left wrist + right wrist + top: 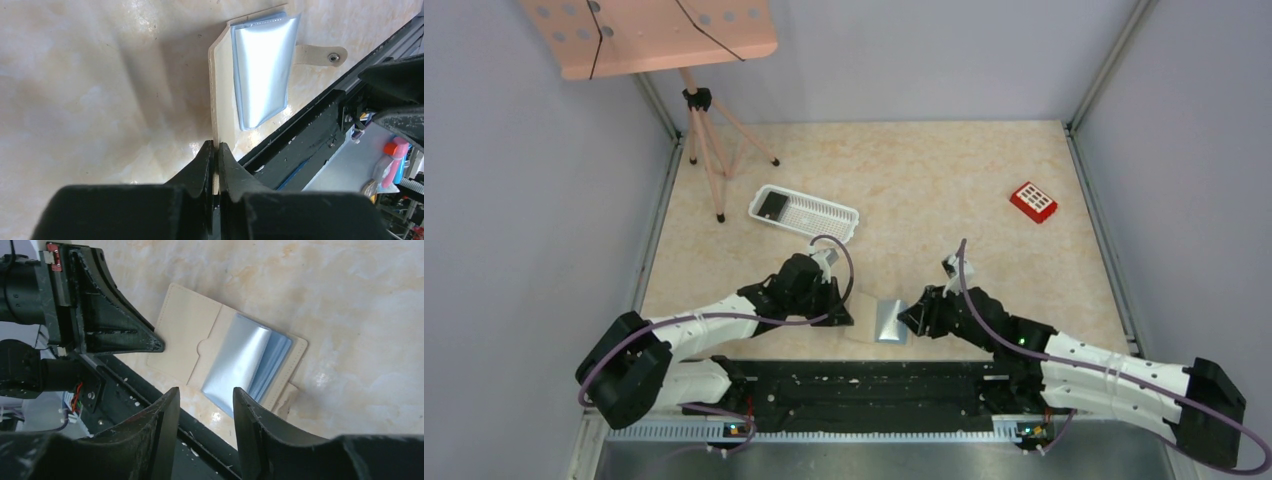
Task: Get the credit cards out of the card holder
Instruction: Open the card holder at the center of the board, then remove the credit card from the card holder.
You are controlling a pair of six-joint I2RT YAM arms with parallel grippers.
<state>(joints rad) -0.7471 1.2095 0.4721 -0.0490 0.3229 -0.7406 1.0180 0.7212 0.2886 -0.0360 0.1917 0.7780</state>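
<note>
The card holder (879,322) lies open on the table close to the near edge, between both grippers. Its inside is cream (182,335), and a silvery-blue stack of card leaves (240,360) sits in its right half with the top leaf bowed upward. My left gripper (214,146) is shut on the thin cream edge of the card holder (220,100), pinching the cover on the left side. My right gripper (206,390) is open just off the near end of the silvery stack, with nothing between its fingers. A cream snap strap (320,54) sticks out from the holder.
A white slotted basket (804,212) with a dark item in it lies behind the left arm. A red box with white squares (1033,201) sits at the far right. A pink tripod stand (704,150) is at the back left. The black base rail (864,385) borders the near edge.
</note>
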